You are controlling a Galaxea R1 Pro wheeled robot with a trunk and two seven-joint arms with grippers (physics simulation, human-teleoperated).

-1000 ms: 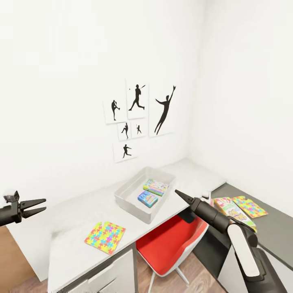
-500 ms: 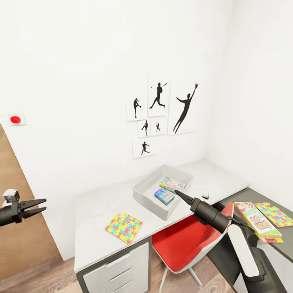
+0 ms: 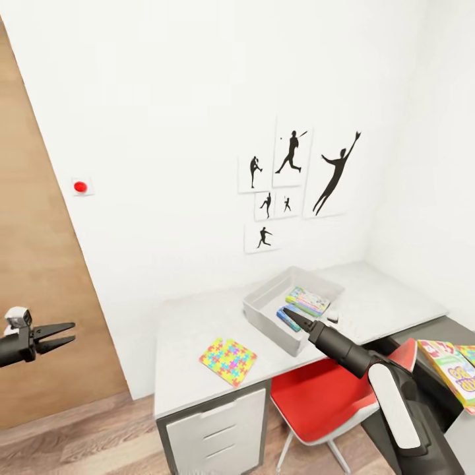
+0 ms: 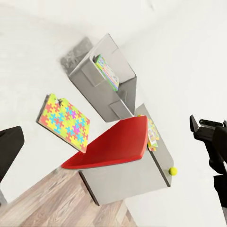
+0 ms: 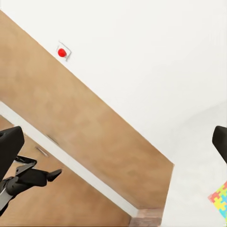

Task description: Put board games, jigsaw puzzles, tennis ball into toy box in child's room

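Toy box (image 3: 264, 309): on the table (image 3: 191, 330), 2 board games (image 3: 307, 301) inside.
Jigsaw puzzle (image 3: 228, 361): at 7 o'clock from the box, near the table's front edge.
Left gripper (image 3: 63, 334): fingers apart, empty.
Right gripper (image 3: 295, 317): fingers apart, empty, before the box.

A long pale grey mottled desk (image 3: 198, 343) is carrying a shallow light-grey tray (image 3: 264, 310) and a multicolour jigsaw square (image 3: 228, 361).

The jigsaw puzzle (image 3: 228, 361) has yellow, green, red, blue and pink pieces. The toy box (image 3: 267, 313) is light grey. The chair (image 3: 316, 400) is red. The counter (image 3: 191, 343) is pale grey.
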